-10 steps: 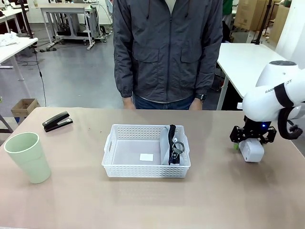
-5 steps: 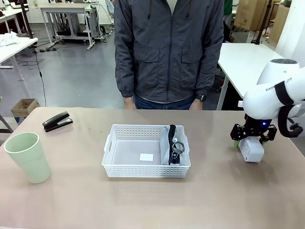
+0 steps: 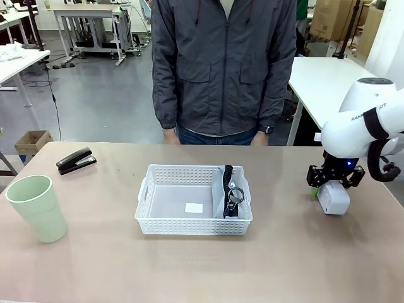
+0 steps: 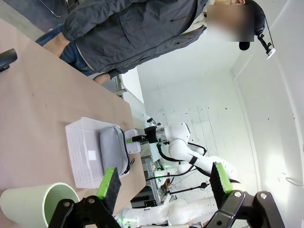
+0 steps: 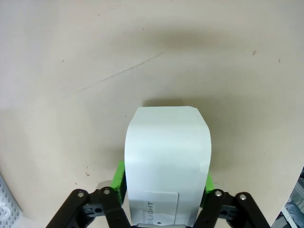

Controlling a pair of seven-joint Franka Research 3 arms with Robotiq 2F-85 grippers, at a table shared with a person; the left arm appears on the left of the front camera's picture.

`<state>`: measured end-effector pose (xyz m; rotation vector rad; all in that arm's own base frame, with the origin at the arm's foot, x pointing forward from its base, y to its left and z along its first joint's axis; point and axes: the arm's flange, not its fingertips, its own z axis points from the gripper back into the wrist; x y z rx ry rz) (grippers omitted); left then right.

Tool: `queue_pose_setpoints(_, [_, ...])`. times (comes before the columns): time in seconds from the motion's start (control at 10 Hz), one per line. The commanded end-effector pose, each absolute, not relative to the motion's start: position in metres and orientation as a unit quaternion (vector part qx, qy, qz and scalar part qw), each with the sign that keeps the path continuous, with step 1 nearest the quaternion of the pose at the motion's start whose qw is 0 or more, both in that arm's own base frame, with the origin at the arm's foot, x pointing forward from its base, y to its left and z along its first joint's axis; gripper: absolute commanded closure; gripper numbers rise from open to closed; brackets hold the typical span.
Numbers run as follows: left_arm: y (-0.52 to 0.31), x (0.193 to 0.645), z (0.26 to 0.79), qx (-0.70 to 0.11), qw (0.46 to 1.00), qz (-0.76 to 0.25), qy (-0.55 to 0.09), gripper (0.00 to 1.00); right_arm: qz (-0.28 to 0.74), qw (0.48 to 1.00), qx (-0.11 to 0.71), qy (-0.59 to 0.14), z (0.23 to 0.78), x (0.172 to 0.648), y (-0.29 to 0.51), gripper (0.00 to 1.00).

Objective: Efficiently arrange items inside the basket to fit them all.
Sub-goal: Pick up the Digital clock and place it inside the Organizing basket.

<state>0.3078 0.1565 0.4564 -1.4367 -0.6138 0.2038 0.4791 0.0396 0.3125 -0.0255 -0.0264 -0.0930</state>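
White box (image 5: 167, 152) between right claw (image 5: 162, 184) jaws

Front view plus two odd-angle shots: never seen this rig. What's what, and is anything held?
Two robot arms share a table with a person standing opposite. Front view looks across from the robot's side; the other two come from wrist cameras. On the table: white lattice basket holding a grey pouch on edge, black stapler, pale green cup. The right gripper is closed on a small white box, on the table. The left gripper is open and empty.
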Motion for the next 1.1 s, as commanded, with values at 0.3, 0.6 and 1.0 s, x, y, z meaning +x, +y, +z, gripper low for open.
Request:
queue_pose_setpoints(0.3, [0.155,0.304,0.459,-0.648,0.705,0.087,-0.275,0.00,-0.078,0.997,-0.019,-0.014,0.313,0.482,0.041,1.00])
queue_pose_setpoints(0.6, [0.155,0.304,0.459,-0.648,0.705,0.087,-0.275,0.00,-0.079,0.997,-0.018,-0.013,0.314,0.484,0.040,1.00])
queue_pose_setpoints(1.0, [0.155,0.304,0.459,-0.648,0.705,0.087,-0.275,0.00,0.006,1.000,0.021,0.008,0.406,0.477,0.059,1.00])
